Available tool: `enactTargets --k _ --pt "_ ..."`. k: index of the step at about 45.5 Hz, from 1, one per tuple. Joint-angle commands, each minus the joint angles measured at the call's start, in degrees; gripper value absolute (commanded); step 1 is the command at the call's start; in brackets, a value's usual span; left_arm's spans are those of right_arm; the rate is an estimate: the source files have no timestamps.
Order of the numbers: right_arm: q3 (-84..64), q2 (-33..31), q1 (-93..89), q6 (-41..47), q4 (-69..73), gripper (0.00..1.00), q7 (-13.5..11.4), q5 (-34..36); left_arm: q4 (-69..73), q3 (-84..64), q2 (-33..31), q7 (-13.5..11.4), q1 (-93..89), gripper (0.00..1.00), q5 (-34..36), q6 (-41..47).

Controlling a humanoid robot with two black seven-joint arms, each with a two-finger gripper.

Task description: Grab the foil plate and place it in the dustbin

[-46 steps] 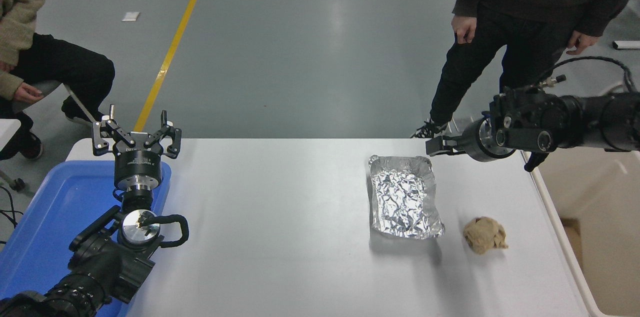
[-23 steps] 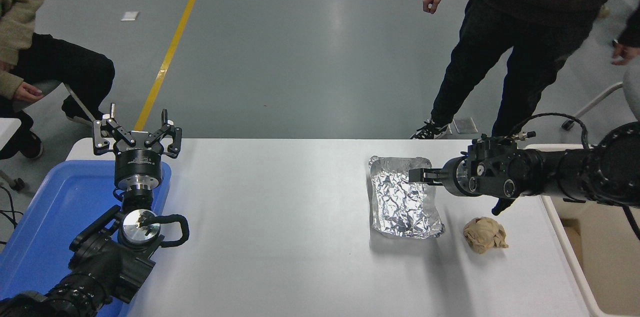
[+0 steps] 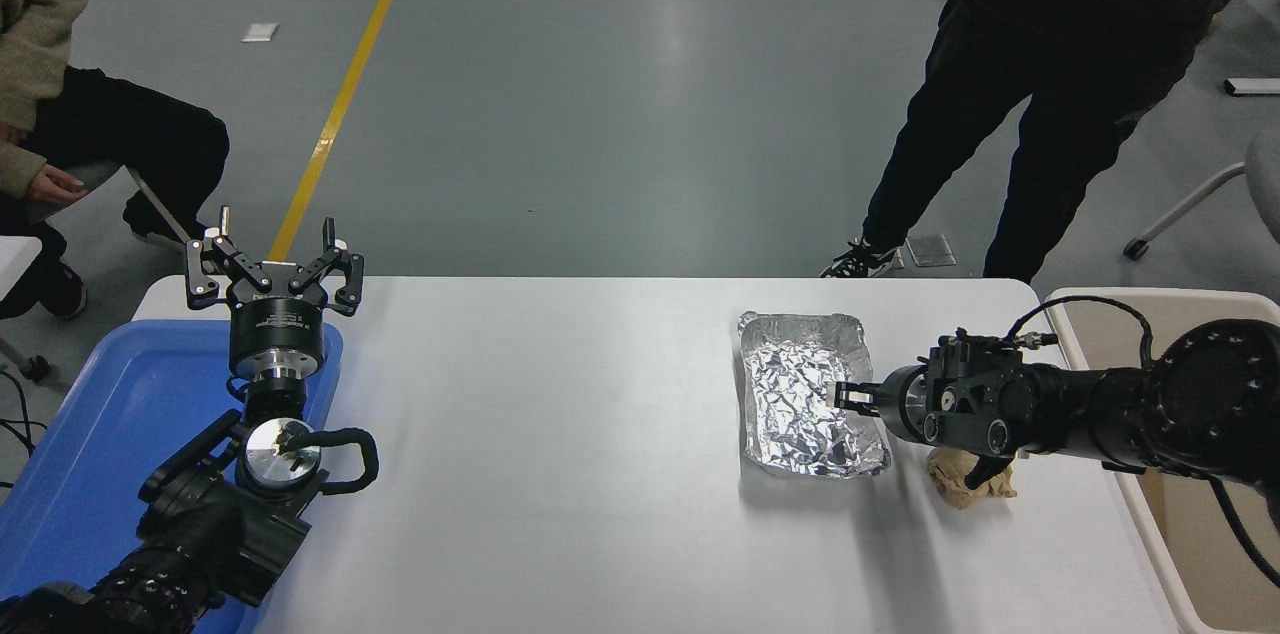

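The foil plate [image 3: 805,394] lies flat on the white table [image 3: 560,454], right of the middle, with its long side running away from me. My right gripper [image 3: 848,396] comes in low from the right and its tips sit at the middle of the plate's right rim. Its fingers stand a little apart and hold nothing. The beige dustbin [image 3: 1150,295] stands off the table's right edge, partly behind my right arm. My left gripper [image 3: 272,266] is parked open at the lower left, pointing up.
A crumpled tan paper ball [image 3: 958,491] lies just right of the plate, partly under my right wrist. A blue tray [image 3: 90,434] sits at the table's left end. One person stands at the far right [image 3: 1040,94], another sits at the far left [image 3: 90,134].
My right arm has swung down and toward me, from above the plate's far right corner to the middle of its right rim. The standing person has shifted. The plate has not moved.
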Motion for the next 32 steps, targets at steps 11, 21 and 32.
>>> enactTargets --k 11,21,32 --pt "-0.7 -1.8 4.5 -0.1 3.9 0.0 0.1 -0.1 0.0 0.0 0.0 0.0 0.0 0.99 0.0 0.1" --pt "-6.9 -10.5 19.9 0.7 21.5 0.0 0.1 0.8 0.0 0.0 0.0 0.0 -0.1 0.99 0.0 0.0" --pt "-16.3 -22.8 51.1 14.3 41.5 0.0 1.1 0.8 0.0 0.0 0.1 0.0 0.0 0.99 0.0 0.0"
